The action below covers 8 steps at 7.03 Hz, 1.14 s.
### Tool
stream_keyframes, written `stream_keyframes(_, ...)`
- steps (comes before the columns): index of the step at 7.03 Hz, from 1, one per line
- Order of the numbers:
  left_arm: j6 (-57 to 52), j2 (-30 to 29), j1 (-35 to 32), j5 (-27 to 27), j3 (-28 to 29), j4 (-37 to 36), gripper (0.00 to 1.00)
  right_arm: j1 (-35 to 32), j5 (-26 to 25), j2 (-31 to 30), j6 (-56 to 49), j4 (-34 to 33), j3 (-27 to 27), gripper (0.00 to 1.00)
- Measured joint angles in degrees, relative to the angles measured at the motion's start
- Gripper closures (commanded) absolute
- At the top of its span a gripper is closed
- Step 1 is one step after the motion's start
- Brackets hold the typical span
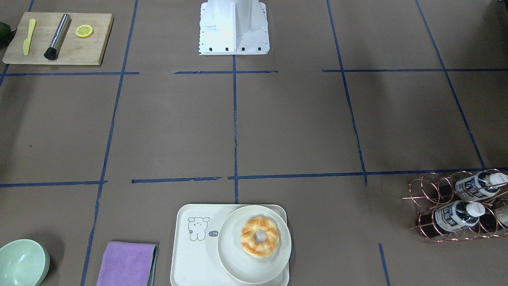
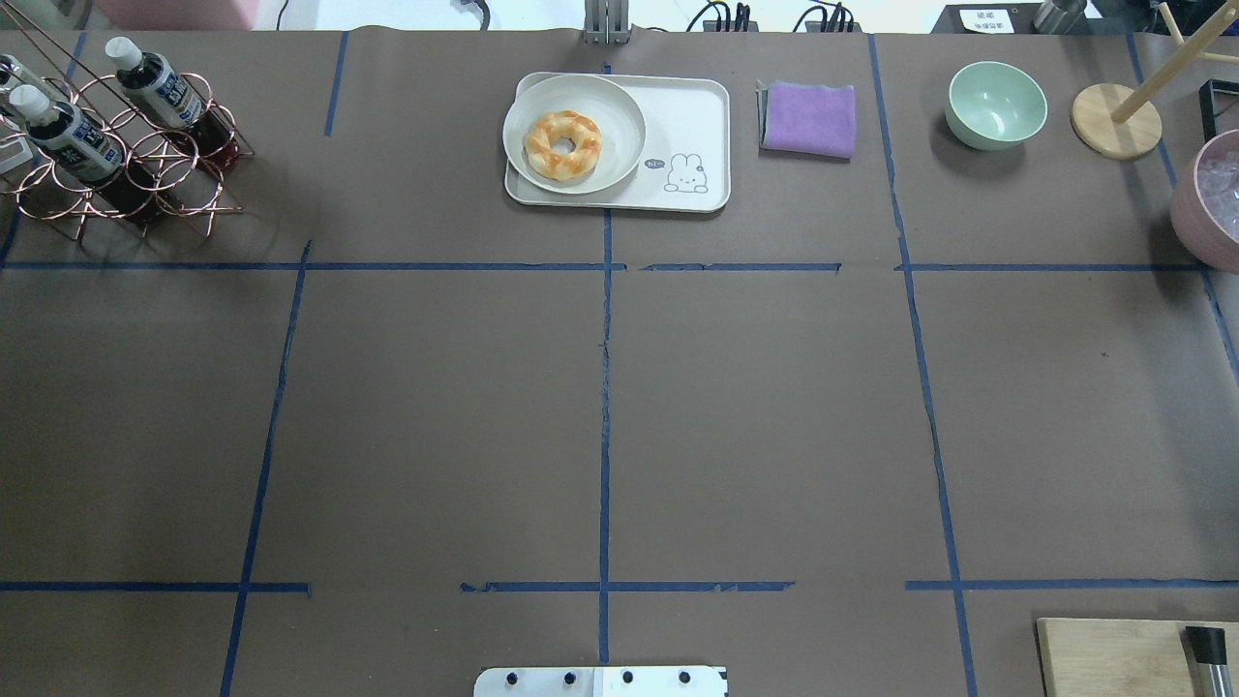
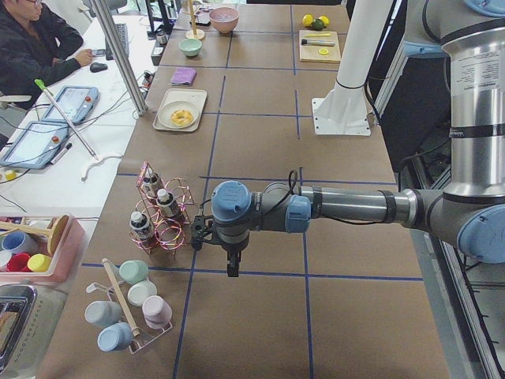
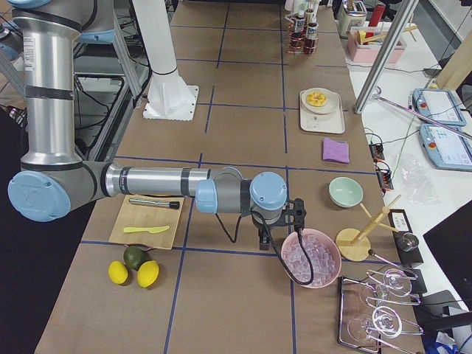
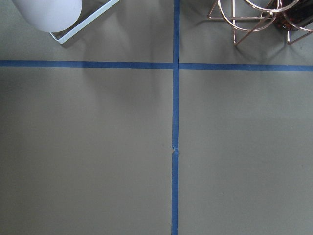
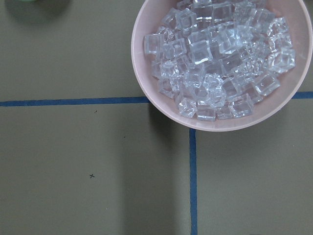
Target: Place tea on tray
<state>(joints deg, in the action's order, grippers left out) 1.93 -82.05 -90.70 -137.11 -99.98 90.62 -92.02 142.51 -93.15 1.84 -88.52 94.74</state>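
Nearest the robot, the left gripper (image 3: 230,267) hangs near a copper wire rack (image 2: 145,160) and the right gripper (image 4: 264,240) beside a pink bowl of ice cubes (image 6: 220,126); whether either's fingers are parted cannot be told. At the far edge, small clear white-capped bottles of dark tea (image 2: 160,82) sit in that rack, well apart from the cream-white rectangular plastic tray (image 2: 697,106) holding a round cream plate (image 2: 619,116).

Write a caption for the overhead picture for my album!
Tea bottles wait in a copper rack while a donut sits on a plate on the cream tray.
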Motion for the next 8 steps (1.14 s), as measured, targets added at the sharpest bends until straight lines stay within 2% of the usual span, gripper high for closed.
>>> stream_keyframes(8,-0.1,-0.7,0.0,-0.1,0.4,0.0,0.0,0.0,-0.1,-0.1,0.1,0.4,0.3,0.0)
